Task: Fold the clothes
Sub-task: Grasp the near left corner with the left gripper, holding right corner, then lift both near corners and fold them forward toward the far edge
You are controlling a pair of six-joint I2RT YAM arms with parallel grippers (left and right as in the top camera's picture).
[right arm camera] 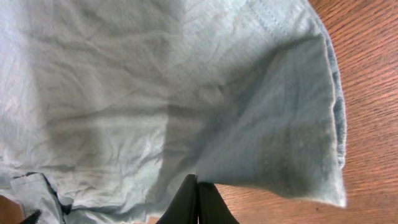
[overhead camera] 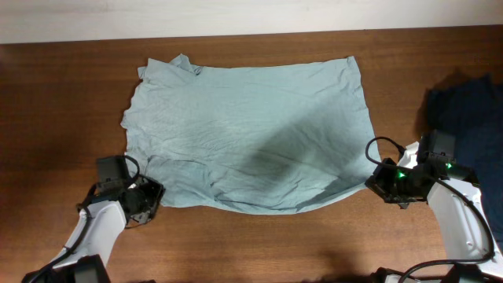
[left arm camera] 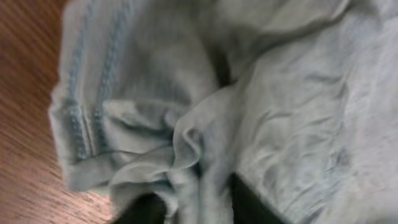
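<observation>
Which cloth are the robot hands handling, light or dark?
The pale grey-blue T-shirt, spread mid-table: left gripper is closing on one near corner, right gripper pinches the other. The dark navy garment lies apart at the right edge.

The T-shirt [overhead camera: 251, 126] lies spread on the counter [overhead camera: 63, 94], left hand [overhead camera: 153, 196] at its near left corner, right hand [overhead camera: 376, 179] at its near right corner, a second garment [overhead camera: 471, 110] off to its right.

Wrinkly matt cloth T-shirt [overhead camera: 244, 134] (table [overhead camera: 63, 102] wood-grained)

Pale mint T-shirt [overhead camera: 247, 130] spread flat, wrinkled, mid-table.
</observation>
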